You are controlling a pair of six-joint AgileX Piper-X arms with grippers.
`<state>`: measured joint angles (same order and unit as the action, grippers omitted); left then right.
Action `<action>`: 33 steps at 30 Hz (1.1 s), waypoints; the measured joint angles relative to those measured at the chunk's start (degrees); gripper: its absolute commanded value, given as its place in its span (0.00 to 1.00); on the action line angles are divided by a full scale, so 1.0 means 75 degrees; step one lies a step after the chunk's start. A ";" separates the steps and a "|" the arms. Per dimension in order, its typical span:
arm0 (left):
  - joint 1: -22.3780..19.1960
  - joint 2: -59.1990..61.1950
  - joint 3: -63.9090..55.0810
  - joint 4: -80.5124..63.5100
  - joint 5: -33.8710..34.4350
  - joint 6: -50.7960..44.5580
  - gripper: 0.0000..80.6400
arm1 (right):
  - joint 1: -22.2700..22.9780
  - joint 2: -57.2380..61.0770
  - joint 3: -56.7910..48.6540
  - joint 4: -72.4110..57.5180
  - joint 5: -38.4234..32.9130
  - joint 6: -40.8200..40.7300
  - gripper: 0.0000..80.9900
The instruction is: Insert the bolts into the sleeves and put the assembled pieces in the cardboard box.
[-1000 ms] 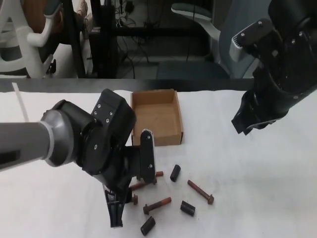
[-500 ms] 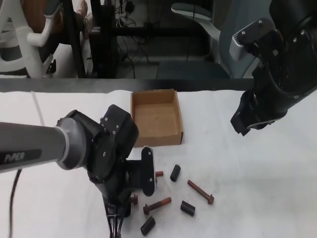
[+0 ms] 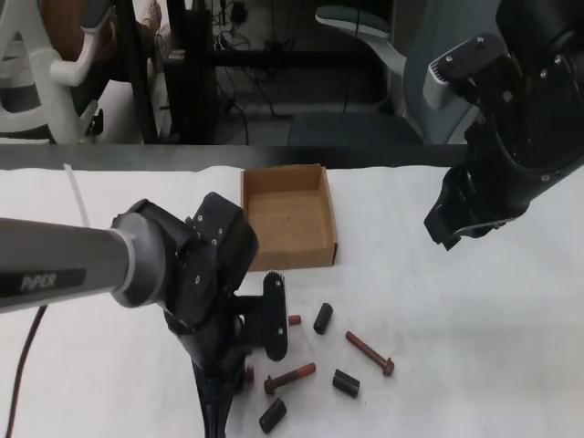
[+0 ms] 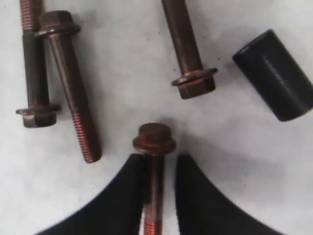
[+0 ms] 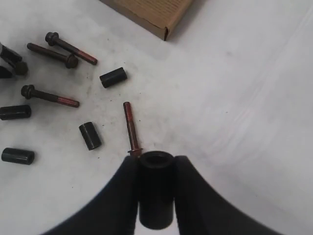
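I see the cardboard box (image 3: 287, 219) behind the bolts (image 3: 290, 378) and sleeves (image 3: 345, 383) on the bench (image 3: 474, 319). One bolt (image 3: 370, 353) lies right of a sleeve (image 3: 323, 318).

Left arm (image 3: 192, 274) covers part of the bolt cluster (image 3: 290, 377); covered bolt (image 3: 294, 320) shows only its tip at the arm's 3 o'clock. Flanged bolt (image 4: 154, 142) between left gripper (image 4: 160, 161) fingers: shank runs off-frame. Cardboard box (image 5: 151, 12) cropped to one corner. Sleeve (image 5: 156, 196) sides masked by right gripper (image 5: 156, 160).

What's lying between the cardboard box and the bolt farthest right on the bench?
One black sleeve lies there, apart from both the cardboard box and the bolt. This shows in the high view.
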<state>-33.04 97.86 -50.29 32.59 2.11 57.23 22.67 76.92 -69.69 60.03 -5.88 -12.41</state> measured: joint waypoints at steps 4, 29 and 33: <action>-0.0020 0.0019 -0.0020 0.0039 0.0028 -0.0288 0.02 | 0.0000 0.0000 0.0000 0.0000 0.0000 0.0000 0.01; -0.0032 -0.5534 0.0151 -0.2803 0.0499 -0.6657 0.02 | 0.0233 -0.1881 0.0322 -0.2009 -0.0999 -0.0170 0.01; -0.0032 -0.6294 0.0151 -0.3568 0.0330 -0.7215 0.02 | 0.0658 -0.2731 0.1357 -0.3180 -0.1005 -0.0020 0.01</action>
<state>-33.28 50.65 -49.16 5.83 4.59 3.11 27.61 56.44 -59.51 36.18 -13.41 -12.56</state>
